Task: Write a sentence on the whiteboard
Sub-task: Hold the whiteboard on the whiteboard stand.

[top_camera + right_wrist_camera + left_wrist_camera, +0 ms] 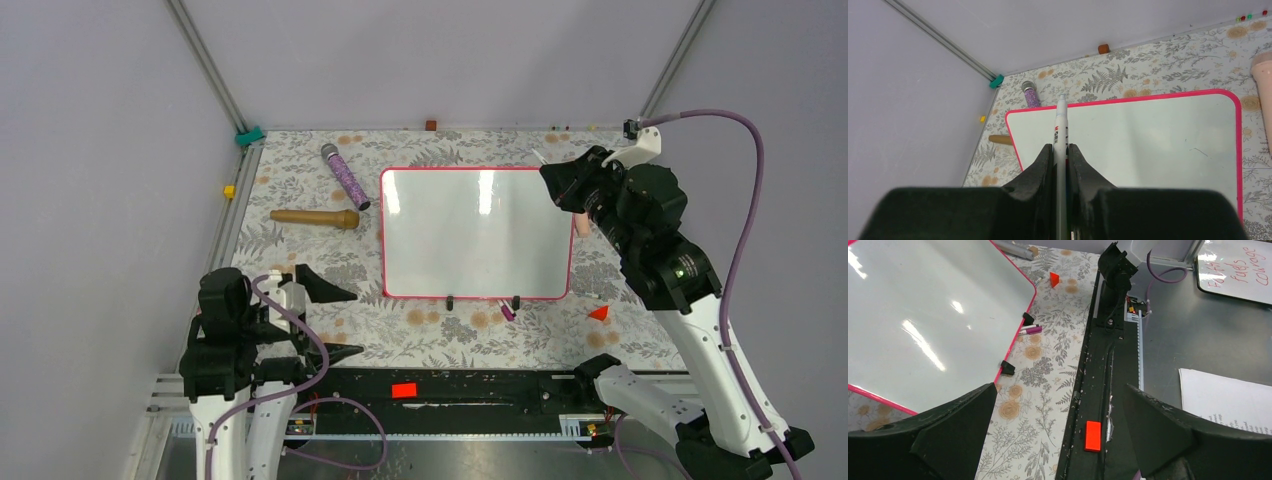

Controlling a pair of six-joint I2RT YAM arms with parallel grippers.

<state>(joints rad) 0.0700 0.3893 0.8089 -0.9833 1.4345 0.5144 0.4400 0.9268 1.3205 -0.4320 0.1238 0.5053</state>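
The whiteboard [477,232] lies flat mid-table, pink-red framed, with two black clips on its near edge. Its face is plain glossy white in every view [923,315] [1148,135]; the sentence is on a separate small whiteboard, in my left wrist view. My right gripper [560,178] hovers above the board's far right corner. In its wrist view it [1061,146] is shut on a white marker [1062,120] that sticks out past the fingertips towards the board's far left corner. My left gripper [345,322] stands open and empty at the near left, off the board [1060,390].
A purple glitter cylinder [344,176] and a wooden handle [314,216] lie left of the board. A purple pen [507,312] and a small red cone [599,313] sit by its near edge. A pink cylinder [1263,85] is at its right. A black rail [470,388] runs along the table front.
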